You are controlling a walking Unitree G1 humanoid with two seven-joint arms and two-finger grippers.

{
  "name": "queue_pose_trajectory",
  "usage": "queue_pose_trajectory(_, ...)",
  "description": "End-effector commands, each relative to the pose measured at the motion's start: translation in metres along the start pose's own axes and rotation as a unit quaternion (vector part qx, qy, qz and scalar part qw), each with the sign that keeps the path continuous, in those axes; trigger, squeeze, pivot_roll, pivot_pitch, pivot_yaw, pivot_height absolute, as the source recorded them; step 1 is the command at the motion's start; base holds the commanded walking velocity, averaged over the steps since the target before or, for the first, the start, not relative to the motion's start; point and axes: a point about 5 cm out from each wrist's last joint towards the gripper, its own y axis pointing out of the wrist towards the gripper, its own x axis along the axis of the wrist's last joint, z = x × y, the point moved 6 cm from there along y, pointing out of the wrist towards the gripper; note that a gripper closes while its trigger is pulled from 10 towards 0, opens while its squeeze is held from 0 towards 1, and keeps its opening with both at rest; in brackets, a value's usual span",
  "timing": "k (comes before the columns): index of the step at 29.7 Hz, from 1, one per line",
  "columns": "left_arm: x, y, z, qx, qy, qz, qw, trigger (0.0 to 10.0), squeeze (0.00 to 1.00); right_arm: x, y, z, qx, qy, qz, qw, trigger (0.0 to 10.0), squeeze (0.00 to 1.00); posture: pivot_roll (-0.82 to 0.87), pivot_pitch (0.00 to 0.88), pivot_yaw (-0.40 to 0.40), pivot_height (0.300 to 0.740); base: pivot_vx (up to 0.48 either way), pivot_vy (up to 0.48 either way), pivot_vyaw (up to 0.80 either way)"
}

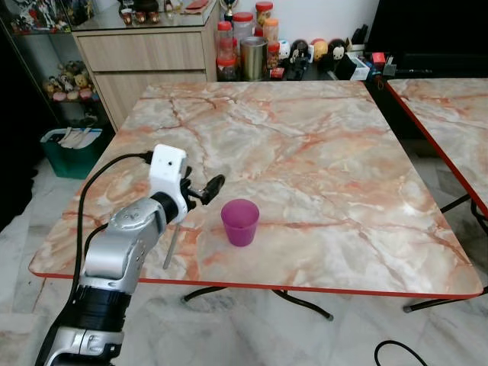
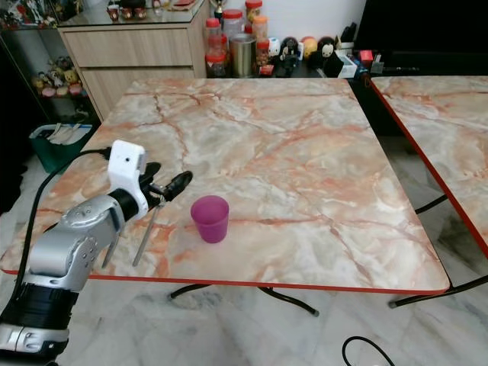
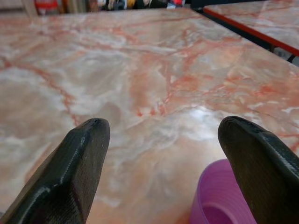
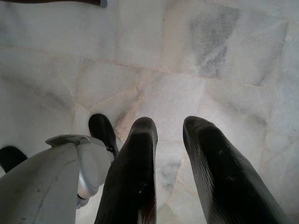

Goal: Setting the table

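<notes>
A purple plastic cup (image 1: pixel 240 221) stands upright near the front left of the marble table (image 1: pixel 305 137). My left gripper (image 1: pixel 202 185) hovers just left of the cup, open, with nothing between its fingers. In the left wrist view the left gripper (image 3: pixel 163 121) has its fingers wide apart over the tabletop, and the cup's rim (image 3: pixel 215 200) sits beside one finger. A thin grey utensil (image 1: pixel 171 245) lies on the table under my left wrist. My right gripper (image 4: pixel 170 126) hangs idle over the floor, its fingers a narrow gap apart and holding nothing.
A second marble table (image 1: pixel 450 99) stands to the right across a narrow gap. Behind are a wooden cabinet (image 1: pixel 145 53) and several jars (image 1: pixel 244 46). A green bin (image 1: pixel 72 149) sits on the floor at left, and a black cable (image 1: pixel 396 351) lies in front.
</notes>
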Motion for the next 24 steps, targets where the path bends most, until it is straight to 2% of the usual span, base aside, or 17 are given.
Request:
queue_pose_trajectory(1, 0.002, 0.008, -0.003, -0.001, -0.004, 0.01, 1.0, 10.0, 0.0, -0.005, -0.001, -0.001, -0.004, 0.011, 0.003, 1.0, 10.0, 0.0, 0.07, 0.085, 0.041, 0.74, 0.0, 0.0, 0.0)
queue_pose_trajectory(2, 0.002, 0.008, -0.003, -0.001, -0.004, 0.01, 1.0, 10.0, 0.0, -0.005, -0.001, -0.001, -0.004, 0.011, 0.003, 1.0, 10.0, 0.0, 0.07, 0.085, 0.041, 0.74, 0.0, 0.0, 0.0)
queue_pose_trajectory(3, 0.003, 0.013, -0.004, 0.003, -0.004, 0.012, 1.0, 10.0, 0.75, -0.005, -0.001, -0.001, -0.005, 0.012, 0.003, 1.0, 10.0, 0.0, 0.07, 0.084, 0.04, 0.74, 0.0, 0.0, 0.0)
queue_pose_trajectory(4, 0.005, 0.017, -0.005, 0.003, -0.006, 0.014, 1.0, 10.0, 1.0, -0.005, -0.001, -0.001, -0.005, 0.012, 0.003, 1.0, 10.0, 0.0, 0.07, 0.083, 0.04, 0.74, 0.0, 0.0, 0.0)
queue_pose_trajectory(9, 0.0, 0.021, -0.004, 0.007, 0.002, 0.029, 1.0, 10.0, 1.0, -0.005, -0.001, -0.001, -0.006, 0.012, 0.003, 1.0, 10.0, 0.0, 0.07, 0.083, 0.04, 0.74, 0.0, 0.0, 0.0)
queue_pose_trajectory(10, -0.003, 0.021, -0.004, 0.006, 0.006, 0.037, 0.999, 10.0, 0.21, -0.005, -0.001, -0.001, -0.006, 0.012, 0.003, 1.0, 10.0, 0.0, 0.07, 0.083, 0.04, 0.74, 0.0, 0.0, 0.0)
queue_pose_trajectory(11, -0.006, 0.021, -0.004, 0.004, 0.008, 0.043, 0.999, 10.0, 0.21, -0.005, -0.001, -0.001, -0.006, 0.013, 0.003, 1.0, 10.0, 0.0, 0.07, 0.083, 0.04, 0.74, 0.0, 0.0, 0.0)
queue_pose_trajectory(12, -0.009, 0.021, -0.003, -0.001, 0.021, 0.049, 0.999, 10.0, 0.0, -0.005, -0.001, -0.001, -0.006, 0.013, 0.003, 1.0, 10.0, 0.0, 0.07, 0.083, 0.041, 0.74, 0.0, 0.0, 0.0)
queue_pose_trajectory(13, -0.011, 0.021, -0.003, -0.004, 0.028, 0.051, 0.998, 10.0, 0.0, -0.005, -0.001, -0.001, -0.006, 0.013, 0.003, 1.0, 10.0, 0.0, 0.07, 0.083, 0.041, 0.74, 0.0, 0.0, 0.0)
queue_pose_trajectory(14, -0.014, 0.019, -0.001, -0.008, 0.061, 0.053, 0.997, 10.0, 0.0, -0.005, -0.001, -0.001, -0.007, 0.014, 0.003, 1.0, 10.0, 0.0, 0.07, 0.083, 0.041, 0.74, 0.0, 0.0, 0.0)
queue_pose_trajectory(15, -0.015, 0.019, 0.0, -0.009, 0.07, 0.054, 0.996, 10.0, 0.0, -0.005, -0.001, -0.001, -0.007, 0.014, 0.003, 1.0, 10.0, 0.0, 0.07, 0.083, 0.041, 0.74, 0.0, 0.0, 0.0)
queue_pose_trajectory(20, -0.02, 0.013, 0.0, -0.027, 0.069, 0.056, 0.996, 10.0, 0.0, -0.005, -0.001, -0.002, -0.007, 0.012, 0.003, 1.0, 10.0, 0.0, 0.07, 0.092, 0.034, 0.74, 0.0, 0.0, 0.0)
queue_pose_trajectory(21, -0.021, 0.012, 0.0, -0.027, 0.07, 0.055, 0.996, 10.0, 0.06, -0.005, -0.001, -0.002, -0.007, 0.012, 0.003, 1.0, 10.0, 0.0, 0.07, 0.092, 0.034, 0.74, 0.0, 0.0, 0.0)
queue_pose_trajectory(22, -0.021, 0.011, 0.001, -0.028, 0.07, 0.054, 0.996, 10.0, 1.0, -0.004, -0.001, -0.002, -0.007, 0.011, 0.003, 1.0, 10.0, 0.0, 0.07, 0.092, 0.034, 0.74, 0.0, 0.0, 0.0)
queue_pose_trajectory(24, -0.022, 0.009, -0.001, -0.04, 0.072, 0.053, 0.995, 10.0, 1.0, -0.004, 0.0, -0.002, -0.007, 0.01, 0.003, 1.0, 10.0, 0.0, 0.07, 0.097, 0.03, 0.74, 0.0, 0.0, 0.0)
